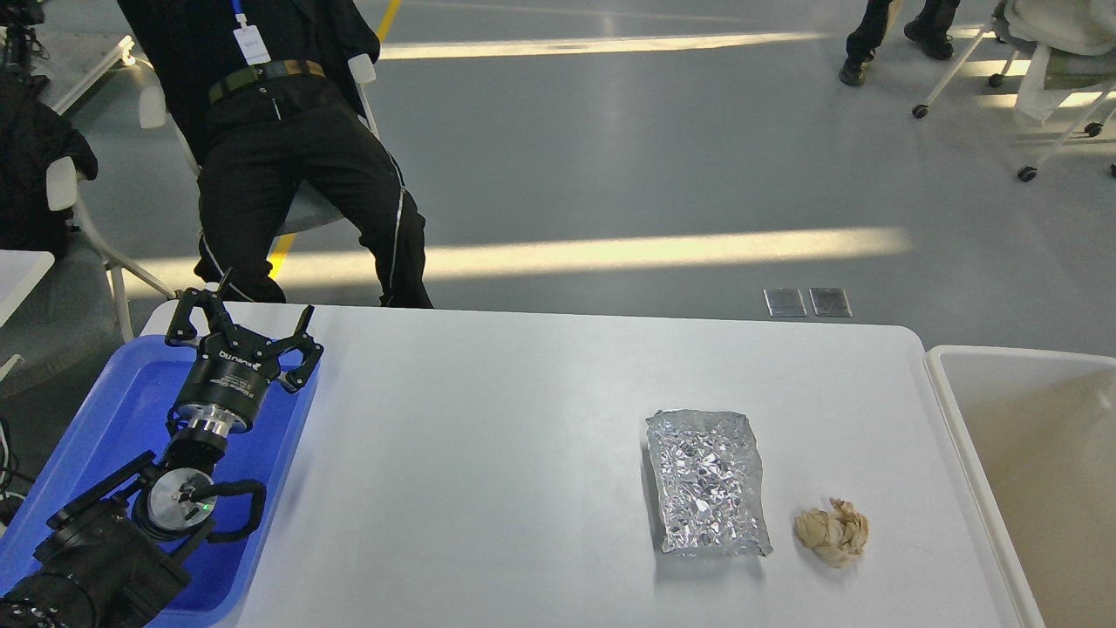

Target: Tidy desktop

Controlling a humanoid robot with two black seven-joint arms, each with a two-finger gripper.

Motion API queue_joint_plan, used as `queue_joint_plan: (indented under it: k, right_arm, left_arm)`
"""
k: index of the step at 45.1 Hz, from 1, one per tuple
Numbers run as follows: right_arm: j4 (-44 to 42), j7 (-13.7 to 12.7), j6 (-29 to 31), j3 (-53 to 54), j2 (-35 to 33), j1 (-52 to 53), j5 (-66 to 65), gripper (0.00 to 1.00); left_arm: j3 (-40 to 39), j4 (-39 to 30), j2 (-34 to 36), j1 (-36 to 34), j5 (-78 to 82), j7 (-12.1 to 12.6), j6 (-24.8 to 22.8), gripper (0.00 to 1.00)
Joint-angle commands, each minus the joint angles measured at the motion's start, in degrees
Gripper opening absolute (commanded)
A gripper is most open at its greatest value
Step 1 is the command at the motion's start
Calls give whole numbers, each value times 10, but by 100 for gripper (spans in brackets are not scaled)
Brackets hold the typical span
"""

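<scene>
Desktop: the desktop (pixel 488 453) fills the middle of my view, white, rounded corners. Mostly bare; two loose items lie on its right part.

Foil: a crinkled silver foil tray (pixel 708 481) lies flat on the desktop, right of centre, long side running away from me.

Paper: a crumpled tan paper wad (pixel 833 532) sits just beside the foil's near right corner, apart from it, not touching.

Bin: cream bin (pixel 1029 453) stands against the desktop's right edge, open top, looks empty as far as I can see.

Tray: blue tray (pixel 131 410) at the left edge of the desktop; I see nothing lying in it.

Left claw: my left gripper (pixel 240 323) hovers over the tray's far right corner, fingers spread wide, holding nothing.

Right claw: not in view; state unknown.

Step in hand (judgement): nothing grasped yet; both items remain to be cleared, probably into the bin.

How to do it well: both items lie well apart from my left claw and close to the bin, so the right arm looks the better reach. Take the wad first: come down from above, fingers straddling it, close gently. For the foil, pinch a raised rim rather than the flat face.

Risk: foil is light and may slide or crumple; the wad may roll.
</scene>
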Motion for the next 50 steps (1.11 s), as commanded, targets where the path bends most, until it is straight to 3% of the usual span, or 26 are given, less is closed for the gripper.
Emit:
queue_joint_plan:
  k: [1,5,17,26,50]
  right_arm:
    - [-155,-1,3,70,139,-156,119,0]
    - [-203,-12,8,124,172,-194,119,0]
    - [-353,-82,38,204,305,-258,114,0]
    - [-420,-86,30,207,380,-265,114,0]
    - [-428,-102,6,241,422,-294,115,0]
  left_arm:
    - [0,0,0,0,0,0,0,100]
    - [0,0,0,0,0,0,0,100]
    - [0,0,0,0,-1,0,0,100]
    - [0,-1,0,0,0,0,0,100]
    - [0,0,0,0,0,-1,0,100]
